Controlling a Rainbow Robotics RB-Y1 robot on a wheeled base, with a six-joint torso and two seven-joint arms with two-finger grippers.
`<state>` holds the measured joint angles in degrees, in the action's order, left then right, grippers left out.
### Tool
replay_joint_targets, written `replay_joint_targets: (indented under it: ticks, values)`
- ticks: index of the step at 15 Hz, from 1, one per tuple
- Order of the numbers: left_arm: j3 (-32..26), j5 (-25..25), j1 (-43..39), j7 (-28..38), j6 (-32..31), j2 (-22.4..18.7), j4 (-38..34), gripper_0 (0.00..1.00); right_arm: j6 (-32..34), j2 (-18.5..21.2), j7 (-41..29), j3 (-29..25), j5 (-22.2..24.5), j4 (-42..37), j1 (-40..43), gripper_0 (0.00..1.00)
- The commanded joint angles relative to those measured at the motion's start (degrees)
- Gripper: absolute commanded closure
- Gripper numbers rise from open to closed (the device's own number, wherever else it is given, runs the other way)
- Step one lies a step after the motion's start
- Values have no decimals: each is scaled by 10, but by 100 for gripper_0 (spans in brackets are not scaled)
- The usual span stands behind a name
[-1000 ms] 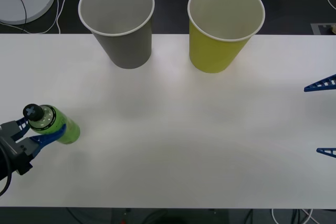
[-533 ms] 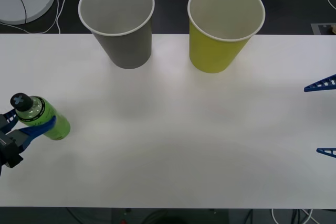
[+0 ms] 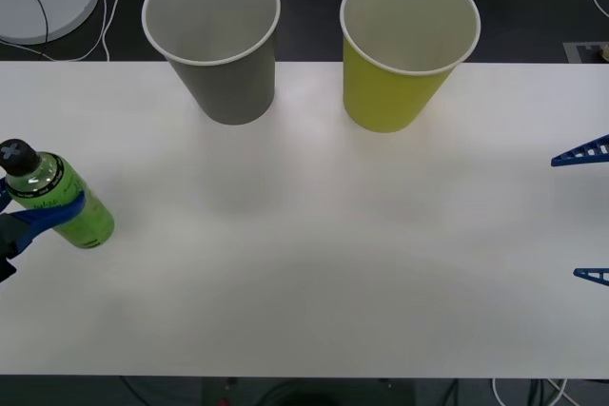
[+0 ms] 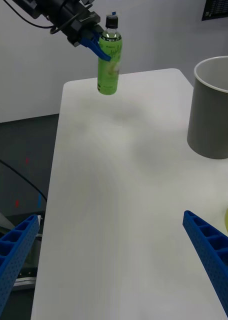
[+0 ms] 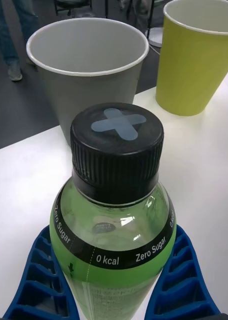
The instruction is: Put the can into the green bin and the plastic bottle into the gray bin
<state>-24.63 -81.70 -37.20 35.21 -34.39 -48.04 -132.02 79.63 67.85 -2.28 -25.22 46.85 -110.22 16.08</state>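
Front view puts my left pincer (image 3: 38, 216) at the left edge of the tabletop (image 3: 314, 263), pinching the plastic bottle (image 3: 59, 199) around its body below the shoulder. From the right wrist view the bottle (image 4: 108, 62) hangs clear of the tabletop, nearly upright, cap up. It looks full of liquid, so I judge it fairly heavy for its size, with a smooth, slick wall that could slide through ribbed fingers (image 5: 39, 280) if squeezed lightly; thin plastic may also dent under a hard squeeze. The hold on the wide labelled body seems the sensible place, well below the black cap (image 5: 116, 145). The gray bin (image 3: 214, 40) stands at the far side, well apart from the bottle, with the green bin (image 3: 404, 45) beside it. My right pincer (image 3: 585, 216) waits spread at the right edge.
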Motion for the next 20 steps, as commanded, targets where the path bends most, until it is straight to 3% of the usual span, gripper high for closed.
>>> replay_joint_targets:
  ticks: [1,5,11,14,20]
  values:
    - [-22,-18,12,54,-5,-3,-16,100,0,0,0,0,0,0,0,0]
    - [-27,-67,40,118,-6,-14,-18,100,0,0,0,0,0,0,0,0]
    - [-54,-107,83,199,-71,-36,-19,100,0,0,0,0,0,0,0,0]
    - [-66,-142,124,249,-130,-55,-19,100,0,0,0,0,0,0,0,0]
    - [-88,-156,203,336,-236,-99,-12,100,0,0,0,0,0,0,0,0]
